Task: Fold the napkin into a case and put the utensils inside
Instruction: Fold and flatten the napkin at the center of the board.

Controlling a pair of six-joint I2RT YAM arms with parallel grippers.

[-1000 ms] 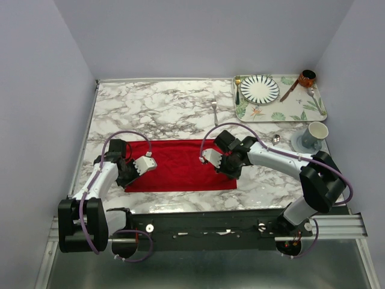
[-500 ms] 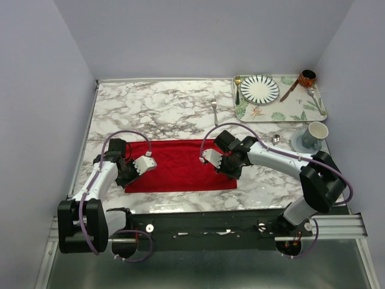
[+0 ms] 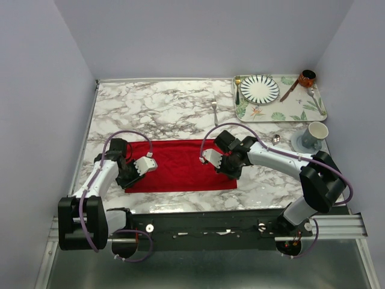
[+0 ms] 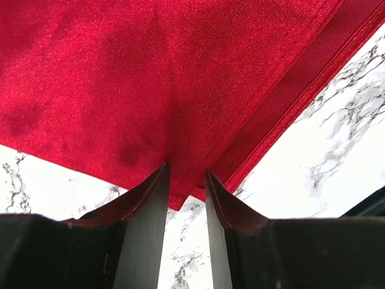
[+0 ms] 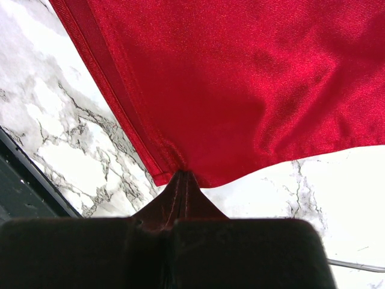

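The red napkin (image 3: 177, 165) lies on the marble table as a wide folded rectangle. My left gripper (image 3: 129, 180) is at its left end. In the left wrist view the jaws (image 4: 186, 174) stand open, and a corner of the napkin (image 4: 180, 195) lies loose in the gap between them. My right gripper (image 3: 231, 171) is at the right end, shut on the napkin's edge (image 5: 183, 171) close to a hemmed corner (image 5: 159, 177). A silver fork (image 3: 214, 110) lies on the table beyond the napkin, apart from both grippers.
A leaf-patterned tray (image 3: 313, 111) at the back right holds a striped plate (image 3: 260, 89), a gold spoon (image 3: 238, 89), a brown wooden utensil (image 3: 290, 90), a brown cup (image 3: 307, 77) and a silver spoon (image 3: 312, 94). A mug on a saucer (image 3: 313, 136) stands in front of the tray.
My left gripper's jaws have parted and let go of the napkin corner. The right gripper stays shut on its edge, and the napkin has barely moved.
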